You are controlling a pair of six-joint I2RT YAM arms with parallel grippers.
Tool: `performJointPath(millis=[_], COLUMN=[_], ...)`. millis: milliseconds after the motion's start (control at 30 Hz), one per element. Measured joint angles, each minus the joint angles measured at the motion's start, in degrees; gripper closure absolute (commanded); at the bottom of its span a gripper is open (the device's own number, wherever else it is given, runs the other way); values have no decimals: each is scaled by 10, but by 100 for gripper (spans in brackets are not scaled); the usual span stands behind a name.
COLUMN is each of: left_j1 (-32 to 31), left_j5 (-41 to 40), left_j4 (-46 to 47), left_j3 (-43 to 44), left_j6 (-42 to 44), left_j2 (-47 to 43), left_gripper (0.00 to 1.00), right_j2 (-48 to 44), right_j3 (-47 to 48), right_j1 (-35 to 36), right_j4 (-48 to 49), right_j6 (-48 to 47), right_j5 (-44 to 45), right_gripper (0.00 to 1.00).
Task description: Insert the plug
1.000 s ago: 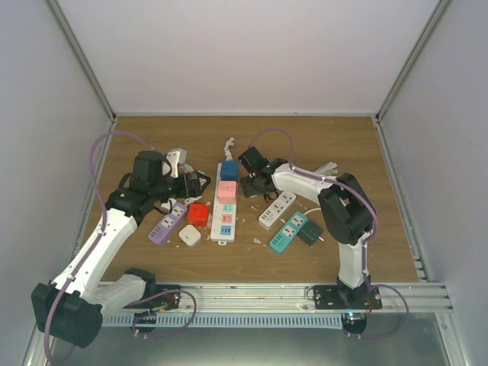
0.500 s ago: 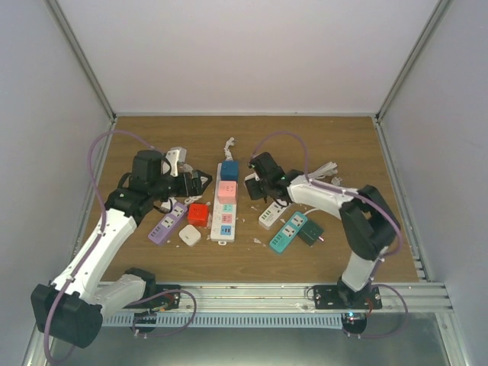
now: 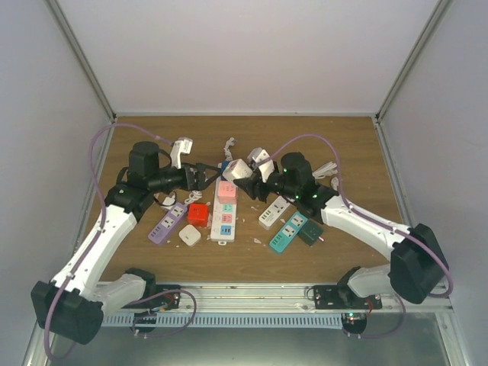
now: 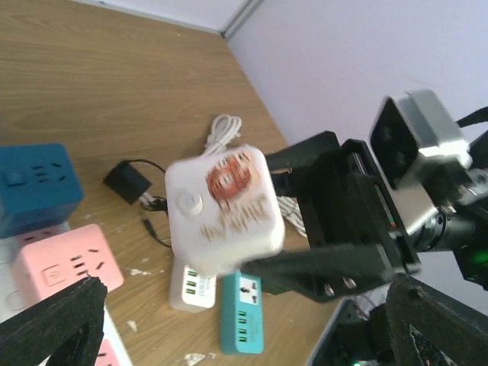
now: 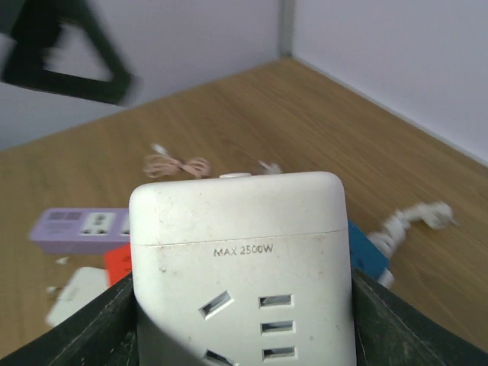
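Top external: my right gripper point(image 3: 244, 173) has lifted white cube socket point(image 3: 236, 168), clamped, toward my splayed-open left gripper point(image 3: 207, 176); insertion pending.

The wooden tabletop point(image 3: 335, 137) is carrying a long white power strip point(image 3: 223, 221) down its middle. A red cube point(image 3: 198, 214) and a small white cube point(image 3: 190, 236) are lying just left of it, with a purple power strip point(image 3: 167, 224) beyond them. To the right, a short white power strip point(image 3: 275, 212), a teal power strip point(image 3: 287, 232) and a dark green adapter point(image 3: 310, 234) are lying close together. A white cord point(image 3: 229, 143) is lying farther back.
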Motion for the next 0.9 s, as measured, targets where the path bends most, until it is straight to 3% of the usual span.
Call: performJointPath(millis=[433, 667, 900], left_j1=[0, -1, -5], left_j5=[137, 177, 172], left_j4=[35, 21, -1], left_j3=[2, 2, -12], left_j6=[-66, -73, -72], left_j2=[99, 124, 134], left_gripper=[8, 11, 20], right_j2=[-22, 16, 30], right_j3=[-39, -36, -22], right_j1=[0, 9, 30], right_j4=[89, 89, 68], right_j6=[-70, -84, -113], right_j5=[-194, -209, -179], right_gripper=[47, 46, 45])
